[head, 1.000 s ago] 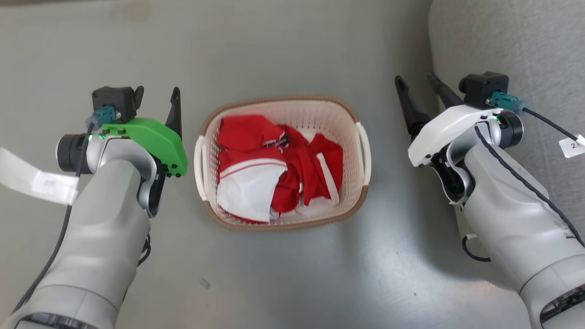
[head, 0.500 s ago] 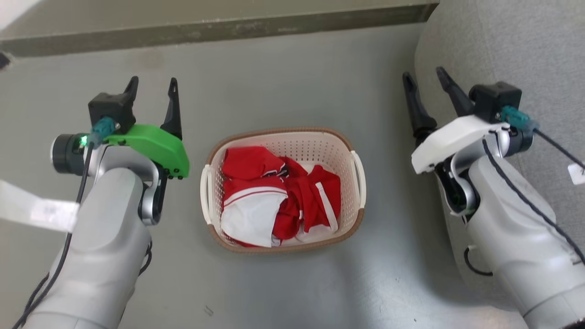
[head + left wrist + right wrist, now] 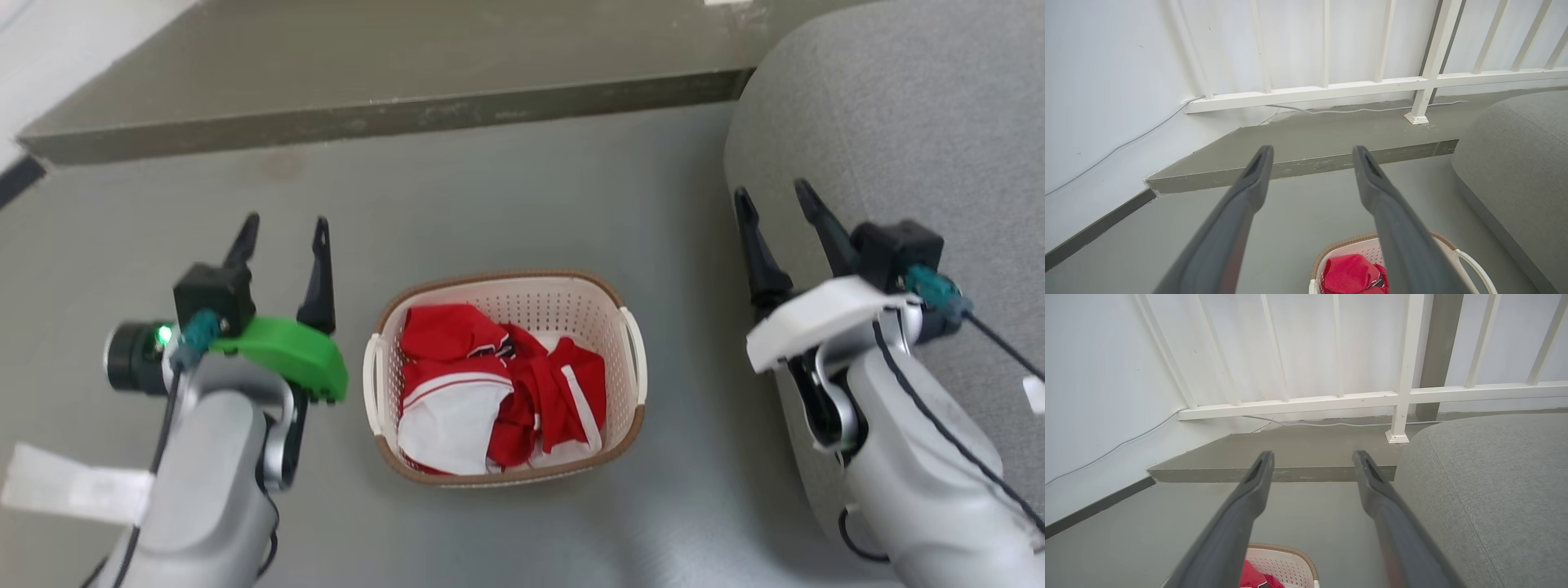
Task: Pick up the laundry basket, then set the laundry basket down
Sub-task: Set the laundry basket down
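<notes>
The laundry basket, cream-white with a brown rim and white side handles, stands on the grey floor in the middle of the head view, holding red and white clothes. My left gripper hovers open to its left, apart from the near handle. To the right, my right gripper is open too, over the edge of a grey cushion. Both sets of fingers are empty. A corner of the basket shows low in the left wrist view, and its rim in the right wrist view.
A large grey fabric cushion lies on the right. A raised concrete step crosses the far side, with a white railing and a white wall behind it. A thin cable runs along the step.
The camera has tilted up, so the step and cushion show more and the basket sits lower and smaller. Both grippers stay open beside the basket, which rests on the floor.
</notes>
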`<state>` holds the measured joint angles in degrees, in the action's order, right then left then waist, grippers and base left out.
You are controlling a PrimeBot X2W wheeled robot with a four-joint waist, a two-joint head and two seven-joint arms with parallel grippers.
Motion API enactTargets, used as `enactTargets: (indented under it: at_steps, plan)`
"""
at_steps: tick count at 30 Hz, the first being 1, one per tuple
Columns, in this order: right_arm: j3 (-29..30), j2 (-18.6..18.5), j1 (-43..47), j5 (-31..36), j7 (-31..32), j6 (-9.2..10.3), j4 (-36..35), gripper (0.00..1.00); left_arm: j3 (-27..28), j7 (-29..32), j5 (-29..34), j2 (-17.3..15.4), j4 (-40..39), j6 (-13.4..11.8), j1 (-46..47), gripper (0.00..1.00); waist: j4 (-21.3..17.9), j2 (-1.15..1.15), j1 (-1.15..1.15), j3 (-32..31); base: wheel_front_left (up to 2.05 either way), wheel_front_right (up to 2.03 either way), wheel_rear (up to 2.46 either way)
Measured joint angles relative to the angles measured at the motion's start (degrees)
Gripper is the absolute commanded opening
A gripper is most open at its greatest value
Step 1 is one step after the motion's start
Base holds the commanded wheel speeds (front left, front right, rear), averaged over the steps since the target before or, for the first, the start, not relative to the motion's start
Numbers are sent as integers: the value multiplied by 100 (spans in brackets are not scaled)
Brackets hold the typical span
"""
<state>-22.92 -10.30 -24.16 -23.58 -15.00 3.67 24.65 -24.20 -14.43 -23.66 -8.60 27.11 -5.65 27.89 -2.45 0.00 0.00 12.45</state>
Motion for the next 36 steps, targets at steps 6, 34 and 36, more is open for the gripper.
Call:
enactTargets:
  at_steps: [6,34,36]
  plan:
    - [109,16,455,112,0,48,-291,100,132,0,33,5,-321,-49,-599,100,7,0,0,-241,0,0,0]
    - [321,90,1800,454,0,174,-1128,100,380,0,378,49,-1314,-119,-2236,100,3,0,0,-835,0,0,0]
    - [325,75,1826,503,0,194,-1159,100,402,0,382,51,-1355,-119,-2267,100,2,0,0,-837,0,0,0]
